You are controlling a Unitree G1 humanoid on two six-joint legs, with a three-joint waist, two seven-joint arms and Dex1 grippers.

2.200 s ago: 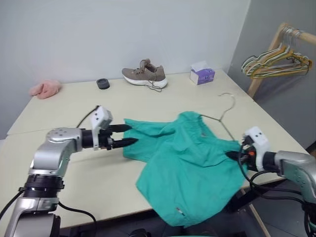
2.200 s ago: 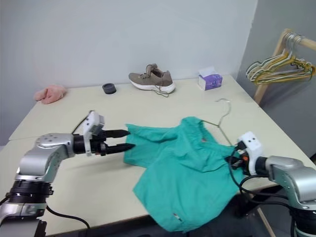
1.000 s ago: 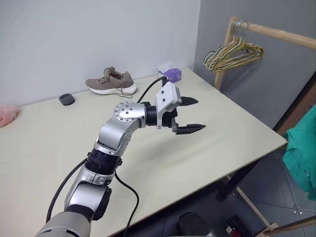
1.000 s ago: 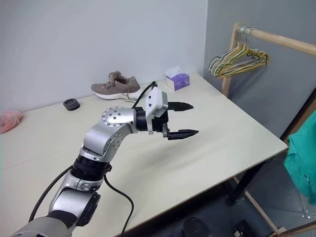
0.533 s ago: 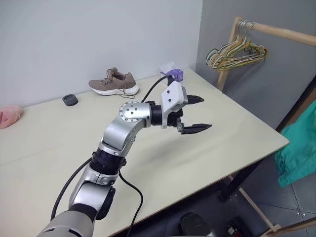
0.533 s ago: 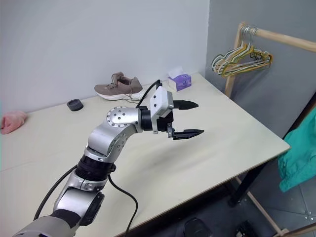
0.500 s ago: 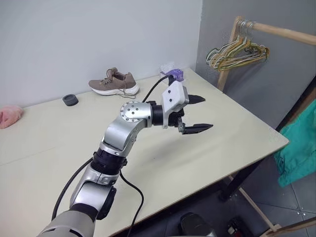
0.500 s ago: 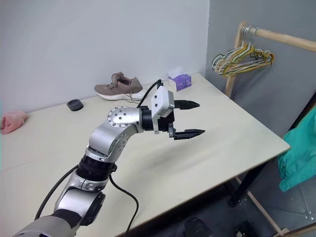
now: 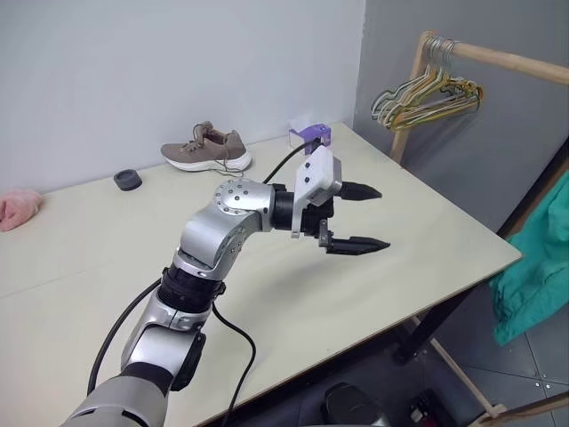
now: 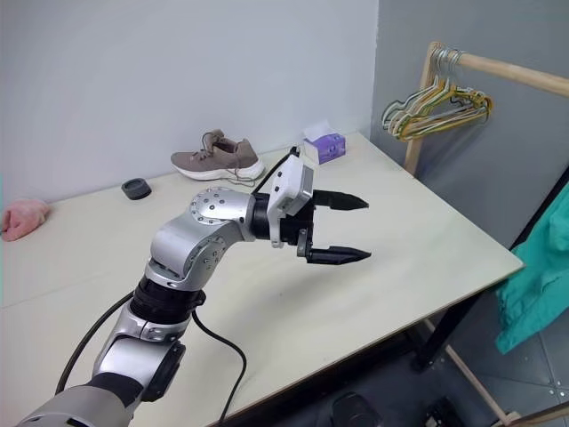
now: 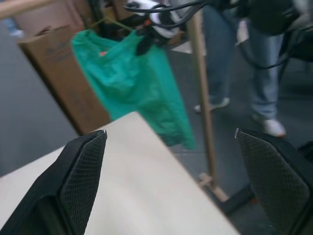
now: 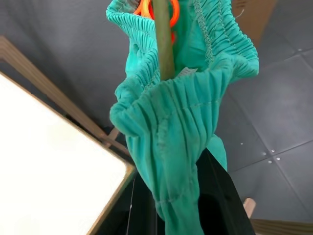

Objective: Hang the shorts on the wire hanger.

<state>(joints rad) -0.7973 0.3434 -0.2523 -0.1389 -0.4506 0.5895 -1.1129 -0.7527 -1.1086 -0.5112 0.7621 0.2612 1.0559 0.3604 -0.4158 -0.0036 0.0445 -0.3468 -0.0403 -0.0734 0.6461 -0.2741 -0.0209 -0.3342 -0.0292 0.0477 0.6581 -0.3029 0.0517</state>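
The teal-green shorts (image 9: 536,267) hang in the air off the table's right edge. Their gathered waistband (image 12: 181,112) is threaded on the olive-brown wire hanger (image 12: 164,41), next to an orange loop. My right gripper (image 12: 182,215) is shut on a fold of the waistband fabric, just below the wire. My left gripper (image 9: 382,217) hovers open above the table's right half, pointing toward the shorts, with nothing between its fingers (image 11: 83,181). Its wrist view looks across the table edge at the hanging shorts (image 11: 137,83).
A wooden rack holds a bunch of gold and pale-green hangers (image 9: 428,89) at the back right. On the table (image 9: 444,276) lie a brown shoe (image 9: 206,147), a purple tissue box (image 9: 311,135), a black puck (image 9: 127,179) and a pink cloth (image 9: 18,206). A person's legs (image 11: 254,73) stand beyond the rack post.
The shorts have left the table and now hang at the right, held by my right gripper; they crept further into view. The camera has swung right. My left gripper stays open.
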